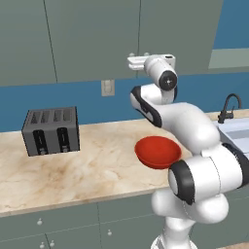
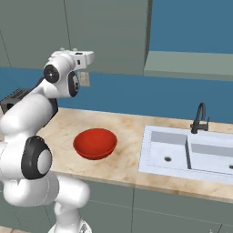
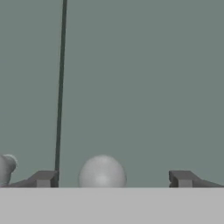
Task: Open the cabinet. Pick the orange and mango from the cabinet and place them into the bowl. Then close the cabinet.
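The grey-green cabinet (image 1: 97, 39) has both doors shut, so the orange and mango are out of view. My gripper (image 3: 113, 178) is open and pressed up close to the doors. In the hand view a pale round knob (image 3: 102, 173) sits between the two dark fingertips (image 3: 43, 178), with a gap on each side. The door seam (image 3: 61, 87) runs just left of that knob, and the other door's knob (image 3: 6, 168) shows at the far left. The red bowl (image 1: 158, 151) (image 2: 94, 143) stands empty on the counter below the arm.
A dark toaster (image 1: 51, 130) stands on the beige counter (image 1: 97, 170) at the left. A white sink (image 2: 191, 152) with a black faucet (image 2: 199, 118) lies to the right. Low drawers with knobs (image 1: 73, 223) run under the counter edge.
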